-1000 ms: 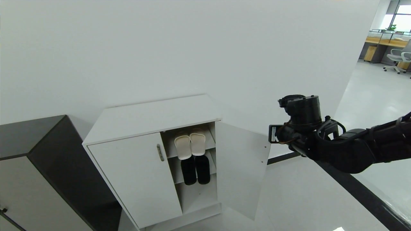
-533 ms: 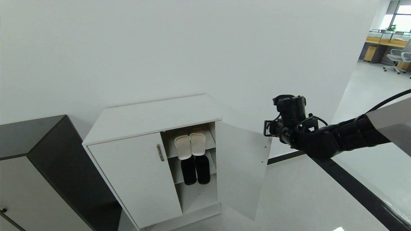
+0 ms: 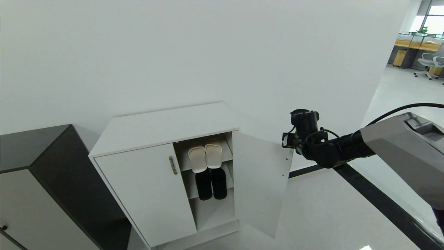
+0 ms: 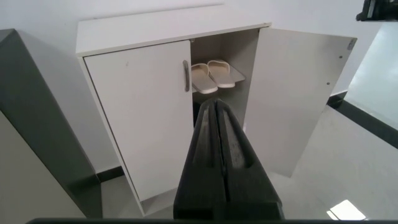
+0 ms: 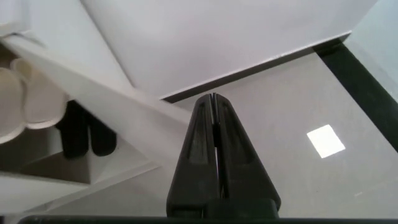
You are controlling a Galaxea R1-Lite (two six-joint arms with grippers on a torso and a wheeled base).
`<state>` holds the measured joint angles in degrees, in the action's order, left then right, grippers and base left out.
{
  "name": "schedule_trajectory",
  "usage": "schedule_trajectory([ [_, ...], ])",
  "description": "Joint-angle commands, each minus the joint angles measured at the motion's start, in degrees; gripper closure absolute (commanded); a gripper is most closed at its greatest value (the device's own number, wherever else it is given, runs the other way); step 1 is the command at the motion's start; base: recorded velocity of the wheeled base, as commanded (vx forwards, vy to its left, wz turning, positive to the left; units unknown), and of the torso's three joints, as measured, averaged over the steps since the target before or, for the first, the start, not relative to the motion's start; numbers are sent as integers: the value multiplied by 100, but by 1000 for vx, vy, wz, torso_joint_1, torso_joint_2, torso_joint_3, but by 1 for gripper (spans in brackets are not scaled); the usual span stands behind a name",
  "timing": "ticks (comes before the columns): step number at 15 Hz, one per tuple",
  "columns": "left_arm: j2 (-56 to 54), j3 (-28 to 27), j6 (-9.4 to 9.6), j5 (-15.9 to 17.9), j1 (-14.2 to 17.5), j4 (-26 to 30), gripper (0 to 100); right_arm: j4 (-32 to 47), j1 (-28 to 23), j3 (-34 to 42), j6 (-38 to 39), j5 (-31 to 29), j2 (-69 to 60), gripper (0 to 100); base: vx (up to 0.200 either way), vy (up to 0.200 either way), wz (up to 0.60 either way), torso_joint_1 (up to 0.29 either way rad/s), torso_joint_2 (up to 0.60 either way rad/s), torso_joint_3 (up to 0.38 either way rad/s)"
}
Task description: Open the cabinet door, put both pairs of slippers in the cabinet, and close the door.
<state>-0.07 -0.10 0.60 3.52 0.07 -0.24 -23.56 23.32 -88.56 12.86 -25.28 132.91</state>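
— Right gripper [image 3: 285, 140]?
— Clenched, seen beside the top outer corner of the open door [image 3: 260, 180]; left gripper [image 4: 216, 104] is clenched too.
— Footwear?
— 2 pairs are shelved in the cabinet [image 3: 166, 125]: white slippers [image 3: 205, 157] above black slippers [image 3: 211, 184].

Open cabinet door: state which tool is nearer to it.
Right. The right tool sits at the top outer corner of the open door. The left tool hangs farther back, in front of the cabinet.

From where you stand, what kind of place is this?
Probably an office: a desk and swivel chair stand in the room behind, and a cabinet here holds white slippers and black slippers.
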Motion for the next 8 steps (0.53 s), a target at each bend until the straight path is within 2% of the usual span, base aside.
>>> schedule_trajectory([
  [1, 7, 1, 2, -1, 1, -2, 100, 1, -47, -152, -3, -3, 332, 100, 0, 0, 0, 0, 0, 0],
  [8, 7, 1, 2, -1, 1, -2, 100, 19, -29, -179, 6, -12, 481, 100, 0, 0, 0, 0, 0, 0],
])
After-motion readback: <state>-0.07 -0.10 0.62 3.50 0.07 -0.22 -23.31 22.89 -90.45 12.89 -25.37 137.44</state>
